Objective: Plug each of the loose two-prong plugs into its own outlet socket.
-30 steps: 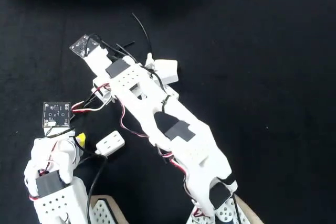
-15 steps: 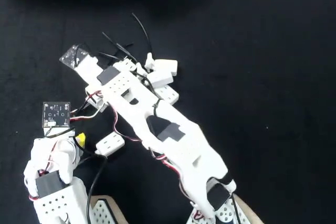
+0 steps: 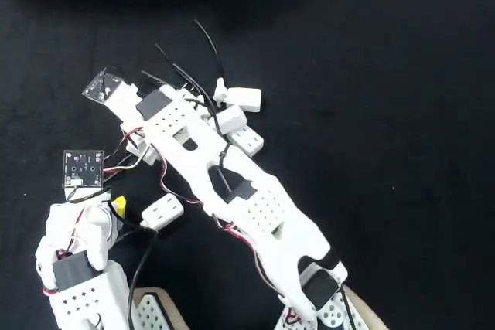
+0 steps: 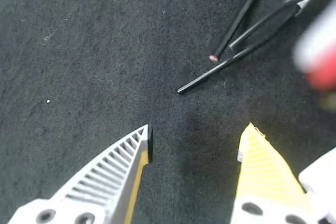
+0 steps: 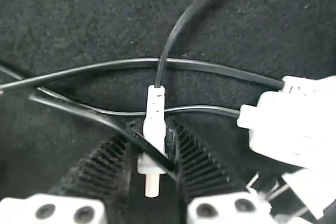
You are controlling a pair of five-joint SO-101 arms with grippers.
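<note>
My right gripper [image 5: 151,171] is shut on a small white two-prong plug [image 5: 152,140] whose black cable runs away over the cloth. In the high view that plug [image 3: 220,89] lies just beside a white outlet block [image 3: 244,98], with the right arm stretched over it from the front edge. Two more white outlet blocks [image 3: 248,140] sit close under that arm. A further socket block [image 3: 163,209] lies by my left gripper [image 3: 116,206]. The left gripper [image 4: 199,127] hangs open over bare black cloth, with loose black cable ends [image 4: 210,72] beyond its tips.
Black cloth covers the table [image 3: 371,113], with wide free room on its right half. Several thin black cables [image 3: 182,71] fan out behind the right arm's wrist. A white outlet block [image 5: 294,124] crowds one side of the right wrist view.
The right arm has swung to the left, its wrist camera board shifting left and toward the front. This uncovered an outlet block beside the arm. The left arm has not moved.
</note>
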